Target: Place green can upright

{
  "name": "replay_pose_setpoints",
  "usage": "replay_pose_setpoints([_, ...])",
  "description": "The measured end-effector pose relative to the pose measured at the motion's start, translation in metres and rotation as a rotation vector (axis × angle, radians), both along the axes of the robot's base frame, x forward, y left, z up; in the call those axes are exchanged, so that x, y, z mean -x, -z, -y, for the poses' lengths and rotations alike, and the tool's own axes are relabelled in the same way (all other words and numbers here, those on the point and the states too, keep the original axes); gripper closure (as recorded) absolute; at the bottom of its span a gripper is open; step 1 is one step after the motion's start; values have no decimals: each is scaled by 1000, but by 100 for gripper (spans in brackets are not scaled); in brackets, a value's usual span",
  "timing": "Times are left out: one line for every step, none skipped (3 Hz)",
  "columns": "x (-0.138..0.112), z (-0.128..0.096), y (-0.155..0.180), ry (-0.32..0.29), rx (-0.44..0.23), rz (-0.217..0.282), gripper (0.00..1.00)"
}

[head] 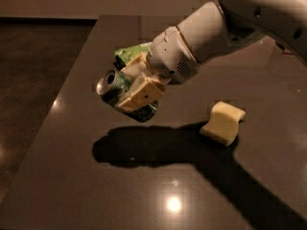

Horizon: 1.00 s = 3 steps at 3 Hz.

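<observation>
**Inspector:** Position of the gripper (127,89)?

**Recorder:** Left of centre, above the dark surface (57,176). It sits at the end of the white arm (211,30), which comes in from the upper right and slopes down to the left.

**Inspector:** State of the jaws?

**Recorder:** Closed on the green can (109,85). One cream-coloured finger (141,95) lies across the near side of the can's body. The other finger is on the far side and mostly hidden.

**Inspector:** Where is the can relative to the jaws?

**Recorder:** Between them, gripped around the middle. Both ends stick out past the fingers. The silver top end points left and slightly up. The bottom end shows at the lower right, below the near finger.

**Inspector:** Attitude of the can?

**Recorder:** Tilted, closer to lying than to standing, with the top end higher than the bottom. It is not upright.

**Inspector:** Contact with the surface?

**Recorder:** None seen. The can appears to hang in the air. A broad shadow (144,147) falls on the surface just below it and runs off to the lower right.

**Inspector:** Other items?

**Recorder:** A light green bag (130,51) lies on the surface behind the gripper, partly hidden by it. A yellow sponge (223,123) rests on the surface to the right, well apart from the can, at the edge of the shadow. A bright glare spot (173,204) shows on the near part of the surface.
</observation>
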<state>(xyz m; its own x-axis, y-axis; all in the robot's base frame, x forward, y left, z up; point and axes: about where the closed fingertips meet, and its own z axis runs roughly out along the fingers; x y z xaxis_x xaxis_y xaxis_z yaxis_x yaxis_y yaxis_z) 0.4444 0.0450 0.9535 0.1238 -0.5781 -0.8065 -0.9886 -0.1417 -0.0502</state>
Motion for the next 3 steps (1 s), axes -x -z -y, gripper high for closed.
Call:
replay_pose_setpoints([-7, -8, -17, 101, -190, -28, 100])
replay_pose_setpoints([-18, -15, -21, 175, -275, -57, 100])
replay_pose_setpoints([-33, -21, -13, 250, -338, -96, 100])
